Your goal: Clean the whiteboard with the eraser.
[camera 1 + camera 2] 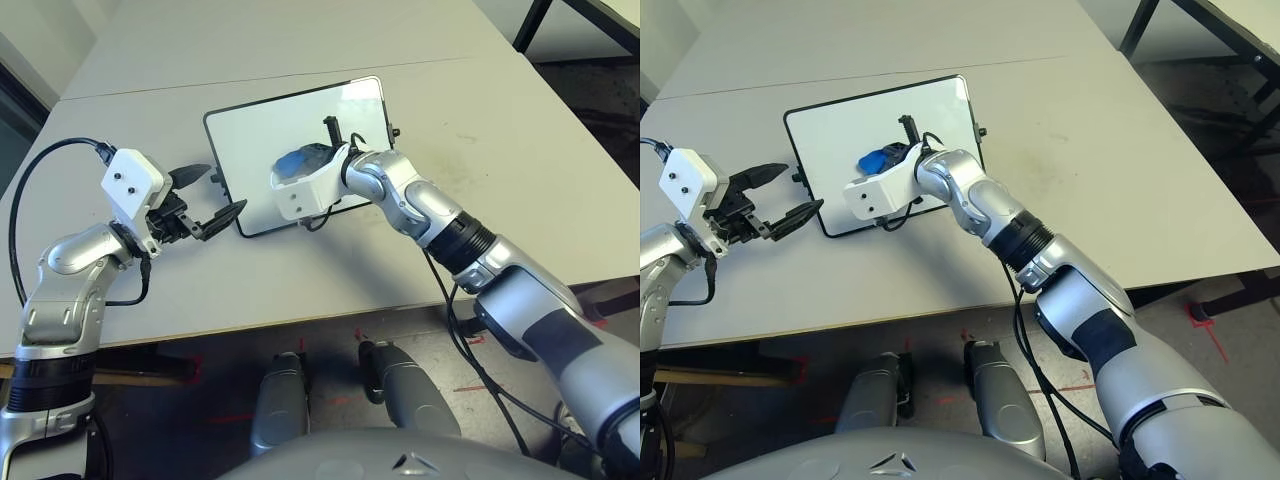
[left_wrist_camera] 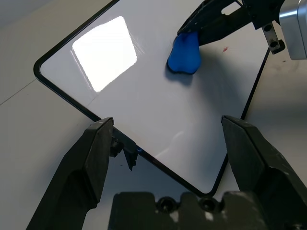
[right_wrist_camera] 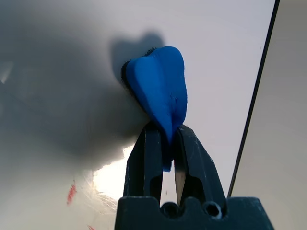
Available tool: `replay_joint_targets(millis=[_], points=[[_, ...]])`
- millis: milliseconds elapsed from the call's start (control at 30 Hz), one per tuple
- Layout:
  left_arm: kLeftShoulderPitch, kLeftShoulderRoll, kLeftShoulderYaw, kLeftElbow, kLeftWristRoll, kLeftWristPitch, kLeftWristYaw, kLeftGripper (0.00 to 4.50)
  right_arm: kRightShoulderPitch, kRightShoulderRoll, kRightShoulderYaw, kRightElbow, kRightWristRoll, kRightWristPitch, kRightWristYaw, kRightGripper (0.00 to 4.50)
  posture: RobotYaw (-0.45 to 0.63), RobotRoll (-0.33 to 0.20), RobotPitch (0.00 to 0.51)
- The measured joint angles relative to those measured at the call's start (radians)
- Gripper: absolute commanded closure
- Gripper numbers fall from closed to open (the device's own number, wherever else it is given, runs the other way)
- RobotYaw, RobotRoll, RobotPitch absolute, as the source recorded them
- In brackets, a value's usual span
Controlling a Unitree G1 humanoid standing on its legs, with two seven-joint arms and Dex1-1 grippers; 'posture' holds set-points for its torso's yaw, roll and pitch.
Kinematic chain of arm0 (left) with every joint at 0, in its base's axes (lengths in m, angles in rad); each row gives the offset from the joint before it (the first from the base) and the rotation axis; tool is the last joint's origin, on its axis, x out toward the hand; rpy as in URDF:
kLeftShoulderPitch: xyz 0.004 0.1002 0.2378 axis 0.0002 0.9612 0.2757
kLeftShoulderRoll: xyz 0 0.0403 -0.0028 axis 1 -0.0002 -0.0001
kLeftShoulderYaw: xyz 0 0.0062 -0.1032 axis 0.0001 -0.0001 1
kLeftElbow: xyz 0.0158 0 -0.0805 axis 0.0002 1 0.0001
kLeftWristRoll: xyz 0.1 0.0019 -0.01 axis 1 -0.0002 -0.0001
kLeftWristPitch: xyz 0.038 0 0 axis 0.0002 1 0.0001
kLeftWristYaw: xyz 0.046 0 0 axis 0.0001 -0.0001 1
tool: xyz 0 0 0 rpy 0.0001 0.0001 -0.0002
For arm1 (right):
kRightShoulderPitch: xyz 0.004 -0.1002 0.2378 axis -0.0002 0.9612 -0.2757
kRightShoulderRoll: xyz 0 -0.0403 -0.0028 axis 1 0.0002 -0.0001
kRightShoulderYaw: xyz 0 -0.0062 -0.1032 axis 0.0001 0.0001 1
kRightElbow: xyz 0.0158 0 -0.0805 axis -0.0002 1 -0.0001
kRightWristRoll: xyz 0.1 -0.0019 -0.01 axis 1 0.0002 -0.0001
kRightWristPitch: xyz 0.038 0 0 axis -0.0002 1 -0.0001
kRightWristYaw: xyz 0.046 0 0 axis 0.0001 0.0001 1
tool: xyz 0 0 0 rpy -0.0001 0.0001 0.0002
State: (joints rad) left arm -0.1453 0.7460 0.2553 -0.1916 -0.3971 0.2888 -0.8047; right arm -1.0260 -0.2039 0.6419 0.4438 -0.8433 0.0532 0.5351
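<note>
whiteboard (image 1: 300,130) glossy, mostly clean

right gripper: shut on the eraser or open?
Shut on the eraser. The right gripper has both black fingers pinched against the blue block's end, and the block's far end presses on the whiteboard.

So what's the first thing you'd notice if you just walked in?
The bright blue eraser, pinched in the right gripper and pressed onto the white whiteboard in the middle of the grey table. Beside the board's left edge, the left gripper hangs open.
</note>
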Motion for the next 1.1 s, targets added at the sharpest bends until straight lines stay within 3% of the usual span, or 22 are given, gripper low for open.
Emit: replay_joint_targets(millis=[633,1100], points=[[-0.038,-0.001,-0.021,0.011,0.001,-0.001,-0.005,0.00,-0.050,-0.145,-0.040,0.092,0.006,-0.008,-0.056,4.36,-0.05,0.000,0.136],[-0.038,-0.001,-0.022,0.013,0.001,-0.003,-0.009,0.00,-0.001,-0.091,-0.049,0.026,0.006,0.022,-0.023,4.36,-0.03,0.000,0.148]])
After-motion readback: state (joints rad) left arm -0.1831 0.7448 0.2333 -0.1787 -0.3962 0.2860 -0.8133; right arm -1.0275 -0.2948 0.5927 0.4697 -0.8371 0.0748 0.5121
